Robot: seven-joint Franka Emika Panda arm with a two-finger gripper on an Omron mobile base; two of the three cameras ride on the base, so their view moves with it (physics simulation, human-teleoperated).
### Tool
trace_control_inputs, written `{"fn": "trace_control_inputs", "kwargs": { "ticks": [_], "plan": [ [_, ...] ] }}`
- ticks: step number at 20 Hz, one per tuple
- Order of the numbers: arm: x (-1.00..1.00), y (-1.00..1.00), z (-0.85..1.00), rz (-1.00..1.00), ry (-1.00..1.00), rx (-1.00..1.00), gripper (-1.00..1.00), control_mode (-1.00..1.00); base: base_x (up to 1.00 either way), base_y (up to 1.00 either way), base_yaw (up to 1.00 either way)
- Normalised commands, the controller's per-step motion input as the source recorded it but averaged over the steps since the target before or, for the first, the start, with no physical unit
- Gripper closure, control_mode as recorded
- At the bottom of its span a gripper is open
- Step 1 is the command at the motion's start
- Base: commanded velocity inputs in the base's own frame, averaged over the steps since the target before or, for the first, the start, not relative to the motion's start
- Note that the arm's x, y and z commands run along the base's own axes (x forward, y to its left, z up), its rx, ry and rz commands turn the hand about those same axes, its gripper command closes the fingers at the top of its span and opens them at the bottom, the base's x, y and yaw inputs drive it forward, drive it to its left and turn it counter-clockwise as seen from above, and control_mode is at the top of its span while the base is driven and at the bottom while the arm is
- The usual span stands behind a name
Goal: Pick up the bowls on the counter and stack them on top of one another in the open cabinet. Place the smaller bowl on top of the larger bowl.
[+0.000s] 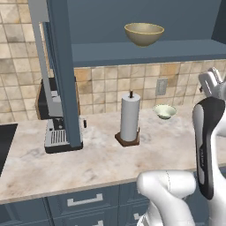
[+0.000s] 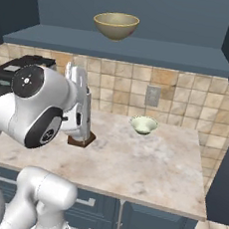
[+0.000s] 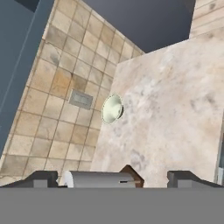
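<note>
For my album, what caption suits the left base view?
Tan bowl on the cabinet shelf, small pale bowl waiting on the counter.

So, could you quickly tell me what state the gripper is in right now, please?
Gripper: jaws open, holding nothing.

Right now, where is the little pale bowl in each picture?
Left base view: the small bowl sits on the counter, right of the paper towel roll.
Right base view: small bowl at centre, near the tiled wall.
Hand view: small bowl at centre, tipped sideways by the camera.
Shared landmark: the wall outlet beside it.
</note>
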Motion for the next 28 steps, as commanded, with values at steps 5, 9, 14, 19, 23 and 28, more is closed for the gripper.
{"fn": "trace_control_inputs", "kwargs": {
  "ticks": [5,9,14,19,23,28],
  "plan": [
    [0.29,-0.1,-0.33,0.05,-0.01,0.04,-1.0,-1.0,0.0,0.0,0.0],
    [0.35,-0.12,-0.34,0.05,0.0,0.04,-1.0,-1.0,0.0,0.0,0.0],
    [0.4,-0.16,-0.29,0.05,0.04,0.06,-1.0,-1.0,0.0,0.0,0.0],
    [0.39,-0.18,-0.3,0.03,0.09,0.07,-1.0,-1.0,0.0,0.0,0.0],
    [0.3,-0.21,-0.3,0.01,0.09,0.07,-1.0,-1.0,0.0,0.0,0.0],
    [0.23,-0.2,-0.3,0.0,0.08,0.06,-1.0,-1.0,0.0,0.0,0.0]
  ]
}}
